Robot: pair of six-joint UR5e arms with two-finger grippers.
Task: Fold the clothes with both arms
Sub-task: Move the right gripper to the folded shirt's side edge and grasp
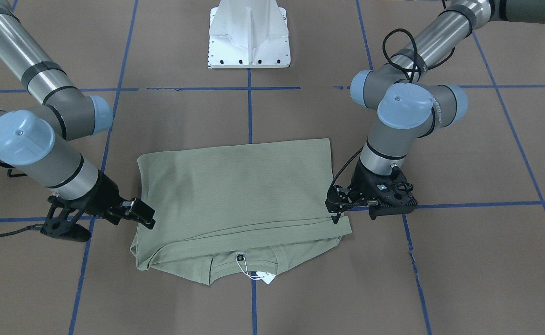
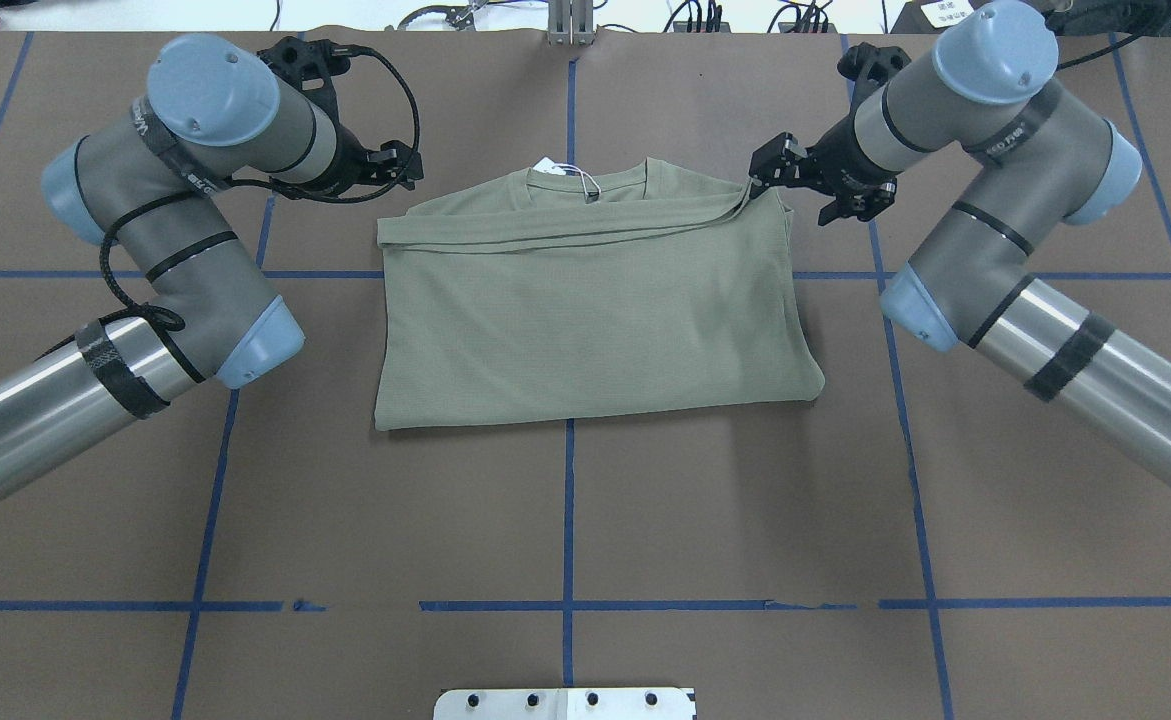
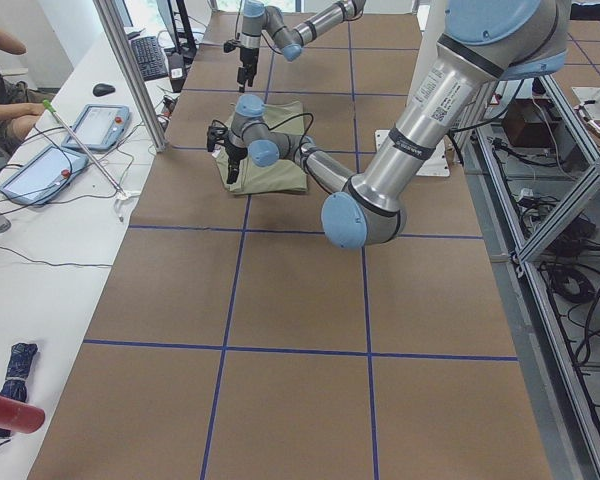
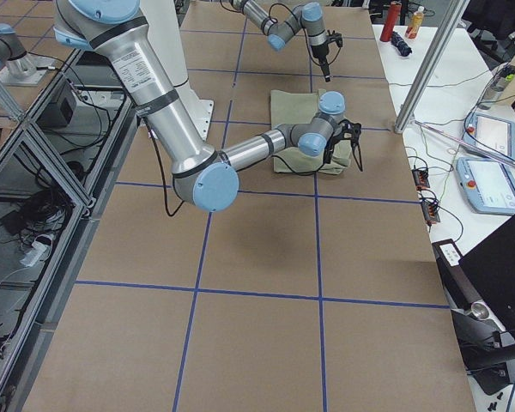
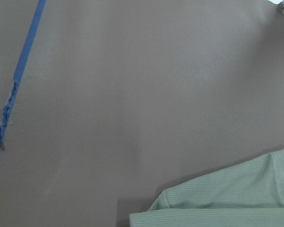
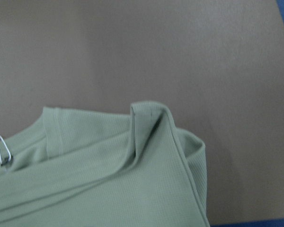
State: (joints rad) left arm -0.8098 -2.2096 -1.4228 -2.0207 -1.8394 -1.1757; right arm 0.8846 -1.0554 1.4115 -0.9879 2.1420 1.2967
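Note:
The pale sage-green shirt (image 1: pixel 235 186) lies on the brown table, folded into a rough rectangle (image 2: pixel 585 320). Its collar and white hang tag (image 1: pixel 266 278) are at the edge away from the robot. My left gripper (image 2: pixel 403 168) hovers just off the shirt's far left corner, open and empty. Its wrist view shows only a bit of shirt (image 5: pixel 227 203) at the lower right. My right gripper (image 2: pixel 767 165) is open beside the far right corner. The folded layer's corner (image 6: pixel 149 111) stands up a little there. In the front view the left gripper (image 1: pixel 335 211) and right gripper (image 1: pixel 143 214) flank the shirt.
The white pedestal base (image 1: pixel 249 37) stands on the robot's side of the table. Blue tape lines (image 2: pixel 569 520) grid the brown surface. A side desk with tablets (image 3: pixel 100 125) and cables runs along the far table edge, with a person seated there.

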